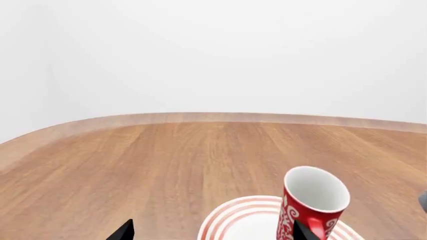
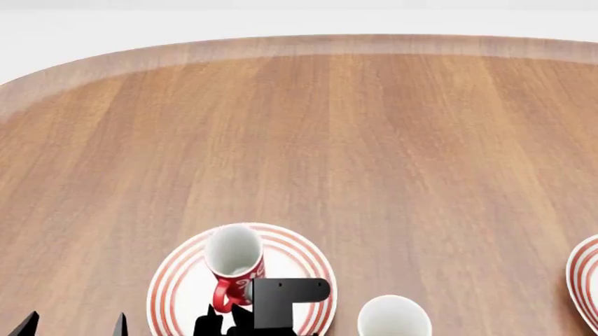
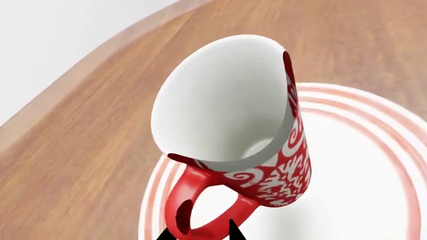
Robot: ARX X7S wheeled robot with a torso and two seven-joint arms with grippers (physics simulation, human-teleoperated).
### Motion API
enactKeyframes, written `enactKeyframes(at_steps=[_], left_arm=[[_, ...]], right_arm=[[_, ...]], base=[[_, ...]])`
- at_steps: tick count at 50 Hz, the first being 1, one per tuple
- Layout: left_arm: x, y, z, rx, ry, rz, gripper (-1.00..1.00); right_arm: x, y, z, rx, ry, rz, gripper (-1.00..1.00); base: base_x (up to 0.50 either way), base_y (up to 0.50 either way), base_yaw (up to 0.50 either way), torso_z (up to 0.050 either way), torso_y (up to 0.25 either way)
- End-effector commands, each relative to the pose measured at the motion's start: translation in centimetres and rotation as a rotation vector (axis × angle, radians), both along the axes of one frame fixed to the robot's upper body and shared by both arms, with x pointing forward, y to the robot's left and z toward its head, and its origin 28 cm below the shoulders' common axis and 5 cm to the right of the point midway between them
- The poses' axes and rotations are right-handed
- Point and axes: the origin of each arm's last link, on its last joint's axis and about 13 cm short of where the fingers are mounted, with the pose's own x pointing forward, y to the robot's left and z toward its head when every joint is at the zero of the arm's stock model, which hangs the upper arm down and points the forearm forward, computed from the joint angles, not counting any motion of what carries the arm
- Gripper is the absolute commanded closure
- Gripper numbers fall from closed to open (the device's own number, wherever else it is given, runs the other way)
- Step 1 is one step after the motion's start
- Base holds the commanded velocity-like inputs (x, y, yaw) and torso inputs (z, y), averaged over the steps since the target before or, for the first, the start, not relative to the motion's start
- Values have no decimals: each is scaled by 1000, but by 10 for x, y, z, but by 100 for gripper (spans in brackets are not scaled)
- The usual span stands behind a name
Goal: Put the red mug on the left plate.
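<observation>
Fingers (image 3: 197, 233) of the right gripper sit at the red mug's (image 3: 233, 135) loop handle, apparently pinching it, though the tips are cropped. Mug hangs over the left plate (image 2: 170, 287), tilted, mouth pointing away from the fingers and up, long axis leaning. Likely rigid, glazed, slippery, breakable; handle is the hold. Left fingers (image 1: 123, 231): state unclear. White mug (image 2: 393, 316) nearby on counter (image 2: 374, 140).

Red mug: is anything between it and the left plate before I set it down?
Nothing visible. The red mug hangs tilted directly over the left plate, held by its handle in the right pincer. The white mug stands off the plate's side.
</observation>
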Motion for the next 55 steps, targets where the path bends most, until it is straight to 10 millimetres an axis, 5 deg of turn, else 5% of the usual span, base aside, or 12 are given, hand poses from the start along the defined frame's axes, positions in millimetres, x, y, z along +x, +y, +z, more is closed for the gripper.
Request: enactKeyframes(at_steps=[1, 55], left_arm=[[0, 0, 0, 1, -1, 1, -100], [1, 0, 0, 4, 0, 3, -100]], right_arm=[[0, 0, 0, -11, -8, 16, 100], [-3, -4, -7, -20, 23, 30, 100]], base=[[0, 0, 0, 0, 0], [0, 0, 0, 0, 0]])
